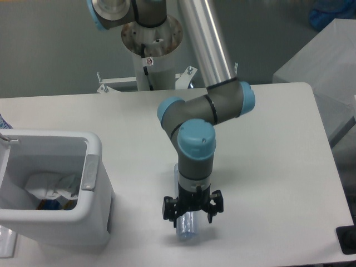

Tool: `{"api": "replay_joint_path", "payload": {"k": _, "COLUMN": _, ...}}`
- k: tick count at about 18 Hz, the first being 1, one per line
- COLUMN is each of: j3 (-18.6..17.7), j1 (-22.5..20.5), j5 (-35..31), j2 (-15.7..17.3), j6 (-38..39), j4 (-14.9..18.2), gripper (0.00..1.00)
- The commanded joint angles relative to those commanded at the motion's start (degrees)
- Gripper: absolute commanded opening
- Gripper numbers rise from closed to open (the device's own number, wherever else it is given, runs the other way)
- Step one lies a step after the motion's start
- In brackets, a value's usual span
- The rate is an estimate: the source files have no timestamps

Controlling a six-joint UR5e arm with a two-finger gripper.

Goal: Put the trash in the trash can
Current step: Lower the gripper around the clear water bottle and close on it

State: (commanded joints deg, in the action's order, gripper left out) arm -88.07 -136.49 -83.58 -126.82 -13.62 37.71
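Note:
The crushed clear plastic bottle [187, 227] lies lengthwise on the white table near its front edge, and only its near end shows below the wrist. My gripper [192, 214] points down at a slant over the bottle, open, with its black fingers [167, 207] on either side of the bottle, still a little above the table. The white trash can [93, 146] stands at the front left, about a hand's width left of the gripper. Inside it lies the crumpled white-and-clear wrapper [50, 185].
A grey tab [89, 172] sits on the bin's right rim, facing the arm. A small black object [347, 240] is at the table's front right corner. A grey box [322, 61] stands beyond the right edge. The arm's base [150, 33] rises behind the table.

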Motion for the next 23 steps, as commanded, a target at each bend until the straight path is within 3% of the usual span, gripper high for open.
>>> {"api": "replay_joint_path", "payload": {"k": 16, "j3": 0.09, "j1": 1.05, "j5": -0.71, "j2": -3.17, "j6": -4.13, "j4": 0.00, "gripper": 1.00}}
{"api": "replay_joint_path", "payload": {"k": 23, "j3": 0.09, "j1": 1.05, "j5": -0.79, "j2": -3.26, "j6": -4.05, "j4": 0.00, "gripper": 0.80}}
